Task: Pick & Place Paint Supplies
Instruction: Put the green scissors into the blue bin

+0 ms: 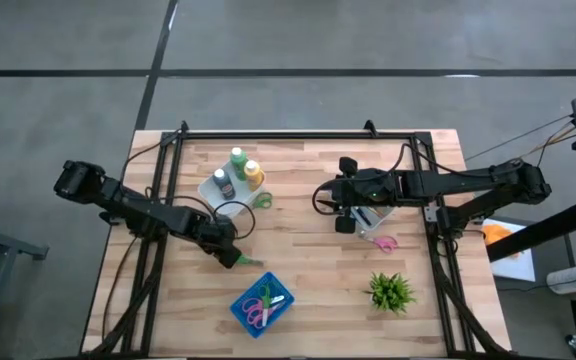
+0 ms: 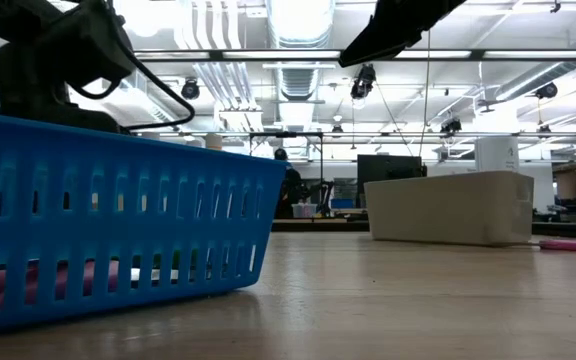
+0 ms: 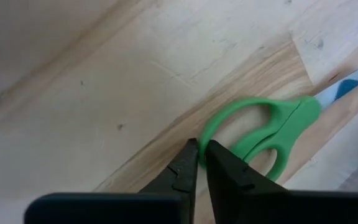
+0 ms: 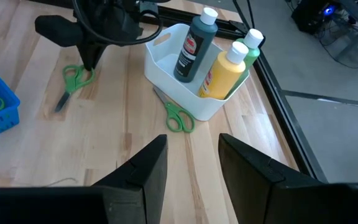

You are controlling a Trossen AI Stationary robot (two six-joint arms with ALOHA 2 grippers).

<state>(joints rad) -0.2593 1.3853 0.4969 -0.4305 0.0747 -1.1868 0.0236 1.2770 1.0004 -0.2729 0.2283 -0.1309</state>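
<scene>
Three squeeze bottles, dark (image 4: 194, 43), yellow-orange (image 4: 225, 71) and green (image 4: 250, 46), stand upright in a white bin (image 4: 164, 65) at the table's far left. No brush shows. My left gripper (image 3: 202, 149) points down near the table's left middle (image 1: 230, 254), shut on a pair of green scissors (image 3: 272, 127) lying flat on the wood. My right gripper (image 4: 193, 155) hangs open and high over the table's right middle (image 1: 346, 212), with nothing between its fingers. My left gripper comes from above onto the rim of one handle loop (image 3: 205, 129) of the green scissors. The rim runs in between the two nearly closed fingertips, one finger outside the loop and one at its inner side. The scissors lie flat on the table, blade (image 3: 347, 84) pointing away.
A second pair of green scissors (image 4: 178, 117) lies beside the white bin. A blue basket (image 1: 263, 305) with scissors in it stands near the front edge. A white box (image 1: 370, 216) sits under my right arm, with pink scissors (image 1: 386, 242) and a small potted plant (image 1: 390, 290) nearer the front.
</scene>
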